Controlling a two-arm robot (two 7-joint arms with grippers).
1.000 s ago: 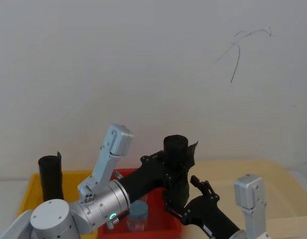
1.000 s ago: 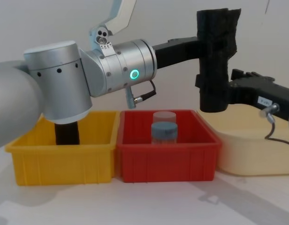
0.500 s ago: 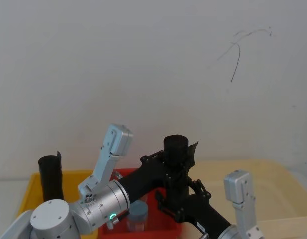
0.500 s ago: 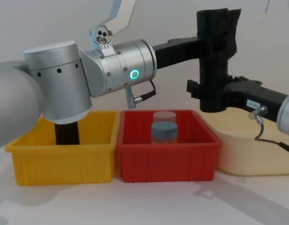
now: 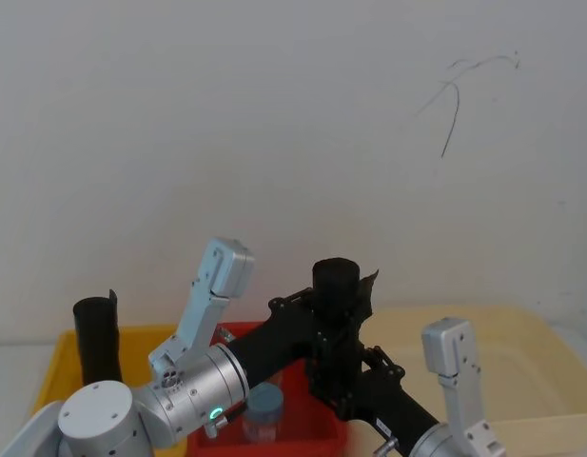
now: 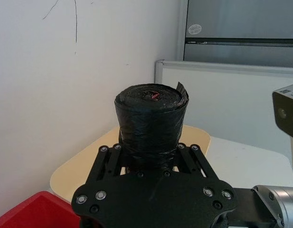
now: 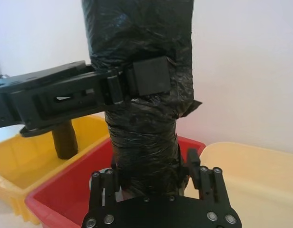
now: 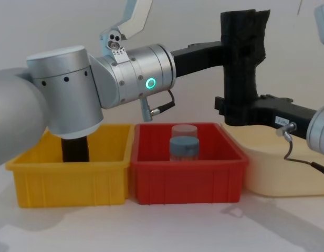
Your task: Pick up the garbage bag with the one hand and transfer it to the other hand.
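The garbage bag (image 8: 243, 31), a black rolled-up cylinder, stands upright in the air above the red bin's right end. My left gripper (image 8: 236, 55), on the silver arm with the green ring (image 8: 150, 83), is shut on the roll's middle; in the left wrist view its fingers (image 6: 118, 159) clamp the garbage bag (image 6: 151, 116). My right gripper (image 8: 236, 111), slim and black with a white label, holds the roll's lower end. In the right wrist view its fingers (image 7: 190, 164) press both sides of the garbage bag (image 7: 141, 137), below the left gripper's pad (image 7: 148, 76).
A yellow bin (image 8: 72, 181) at left holds another black roll (image 8: 75, 150). The red bin (image 8: 185, 181) in the middle holds two capped jars (image 8: 183, 147). A cream tub (image 8: 280, 173) stands at right. A white wall rises close behind.
My right gripper moved in from the right to the roll's lower end, and its fingers drew together on it. The left arm and the roll stayed still.
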